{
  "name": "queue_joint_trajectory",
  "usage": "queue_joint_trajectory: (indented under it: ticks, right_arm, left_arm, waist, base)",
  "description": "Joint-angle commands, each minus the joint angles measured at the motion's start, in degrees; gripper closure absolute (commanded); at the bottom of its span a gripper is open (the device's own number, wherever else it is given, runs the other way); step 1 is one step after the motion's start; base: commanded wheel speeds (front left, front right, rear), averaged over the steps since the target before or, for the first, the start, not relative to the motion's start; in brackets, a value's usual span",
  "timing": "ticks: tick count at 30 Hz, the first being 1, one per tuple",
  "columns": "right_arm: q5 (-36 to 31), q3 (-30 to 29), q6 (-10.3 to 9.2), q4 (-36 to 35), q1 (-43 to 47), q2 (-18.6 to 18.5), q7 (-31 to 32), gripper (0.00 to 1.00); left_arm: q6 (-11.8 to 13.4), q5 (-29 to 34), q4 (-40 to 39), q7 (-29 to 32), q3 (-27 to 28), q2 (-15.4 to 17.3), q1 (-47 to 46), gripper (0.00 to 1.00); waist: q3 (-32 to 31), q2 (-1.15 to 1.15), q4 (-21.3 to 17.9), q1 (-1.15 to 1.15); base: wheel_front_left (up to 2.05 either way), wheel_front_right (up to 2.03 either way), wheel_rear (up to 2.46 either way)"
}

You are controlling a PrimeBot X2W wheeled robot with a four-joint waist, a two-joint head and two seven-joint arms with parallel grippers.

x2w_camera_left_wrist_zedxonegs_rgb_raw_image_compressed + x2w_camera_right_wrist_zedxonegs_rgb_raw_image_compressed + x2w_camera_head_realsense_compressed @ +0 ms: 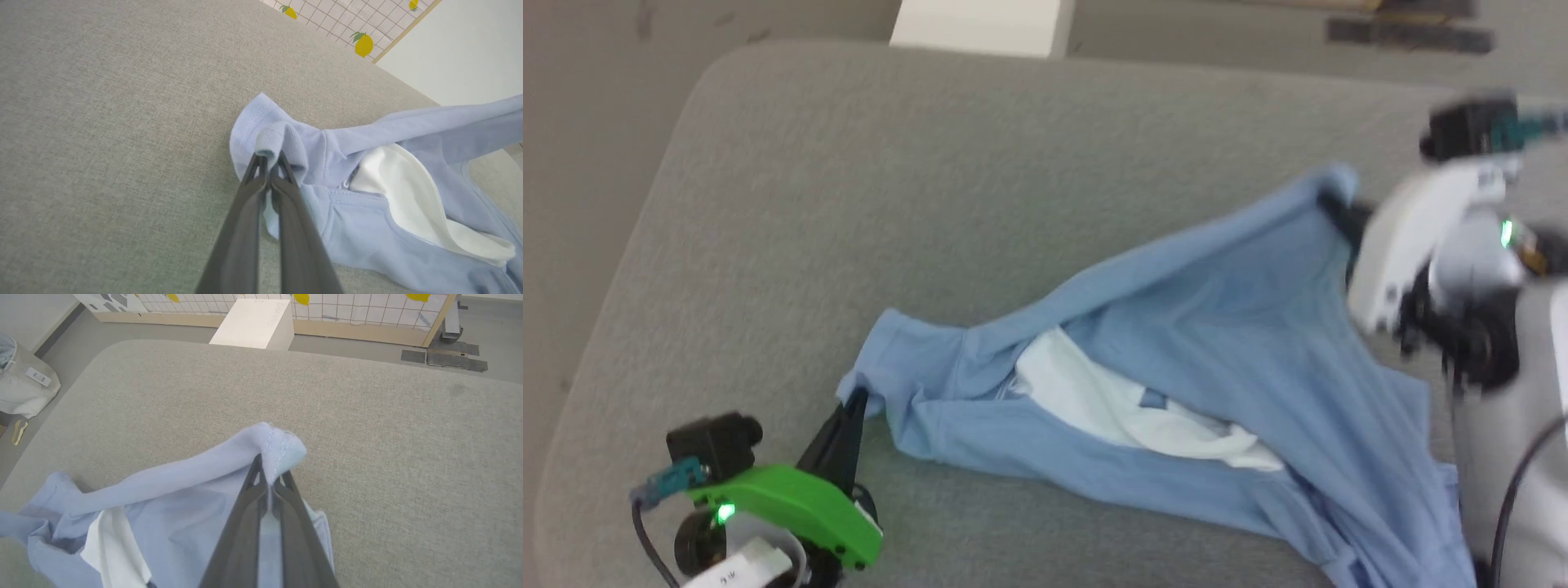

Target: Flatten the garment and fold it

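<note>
The blue shirt [1225, 343] lies bunched up across the middle of the grey mat [931, 204]. One end is lifted off the mat. The left claw [854, 404] is low by the mat's near left corner and pinches a shirt corner tight. The right claw [1335, 208] is up over the mat's right side and pinches another corner tight.

Each claw holds just a little bit of cloth, so a hard pull could make a corner slip out. Then the shirt would flop back onto the mat in a heap. The white piece [1111, 400] pokes out in the middle, and it could get squashed into a lumpy fold.
</note>
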Motion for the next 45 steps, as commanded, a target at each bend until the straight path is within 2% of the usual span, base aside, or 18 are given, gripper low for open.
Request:
queue_joint_trajectory:
  ticks: [1, 5, 11, 17, 22, 26, 31, 35, 36, 45]
  right_arm:
    - [1.23, -1.07, -0.08, -2.34, 4.27, 0.61, -0.34, 1.00]
    - [2.95, -4.24, -0.08, -8.82, 15.27, 2.32, -0.87, 1.00]
    - [5.55, -8.31, -0.08, -15.46, 30.49, 4.65, -2.35, 1.00]
    - [11.02, -8.44, -0.08, -16.23, 40.33, 5.02, -4.45, 1.00]
    - [12.83, -8.26, -0.08, -15.82, 42.73, 5.03, -6.40, 1.00]
    - [12.35, -8.21, -0.08, -16.92, 40.51, 5.04, -5.78, 1.00]
    - [11.66, -8.45, -0.08, -19.28, 32.28, 3.88, 0.61, 1.00]
    - [12.31, -9.02, -0.08, -21.08, 23.38, 0.35, 6.55, 1.00]
    - [13.55, -9.71, -0.08, -22.37, 16.91, -2.12, 11.11, 1.00]
    - [14.96, -13.13, -0.08, -23.42, 1.52, -6.20, 19.24, 1.00]
  left_arm:
    - [0.91, 0.75, -0.58, 0.03, 0.11, -0.07, 1.34, 1.00]
    - [2.32, 0.67, -1.41, 0.18, -0.05, -0.32, 3.15, 1.00]
    - [3.11, 0.50, -1.52, 0.47, -0.39, -0.50, 4.34, 1.00]
    - [3.28, -0.01, -0.77, 0.46, -0.58, -0.79, 5.31, 1.00]
    - [3.10, -0.51, -0.20, 0.41, -0.83, -1.24, 5.65, 1.00]
    - [1.61, -1.23, -0.01, 1.00, -0.33, -0.55, 3.69, 1.00]
    - [-1.12, -1.31, 0.04, 3.20, 0.89, 1.74, -4.13, 1.00]
    - [-3.20, -0.93, 0.00, 6.06, 1.89, 3.68, -14.06, 1.00]
    - [-4.52, -0.03, 0.65, 8.76, 1.98, 4.87, -22.85, 1.00]
    - [-7.49, 3.54, 4.64, 13.29, 1.48, 6.14, -44.44, 1.00]
  waist:
    - [-7.91, 0.24, -7.61, 0.00]
    - [-9.51, 0.24, -9.44, 0.00]
    - [-10.21, 0.24, -10.29, 0.00]
    - [-10.97, 0.24, -10.58, 0.00]
    - [-11.87, 0.24, -10.46, 0.00]
    - [-12.43, 0.24, -10.48, 0.00]
    - [-13.62, 0.24, -10.82, 0.00]
    - [-14.31, 0.24, -10.92, 0.00]
    - [-14.52, 0.24, -10.73, 0.00]
    - [-15.17, 0.24, -10.79, 0.00]
  base:
    - [0.00, 0.00, 0.00]
    - [0.00, 0.00, 0.00]
    - [0.00, 0.00, 0.00]
    - [0.00, 0.00, 0.00]
    - [0.00, 0.00, 0.00]
    - [0.00, 0.00, 0.00]
    - [0.00, 0.00, 0.00]
    - [0.00, 0.00, 0.00]
    - [0.00, 0.00, 0.00]
    - [0.00, 0.00, 0.00]
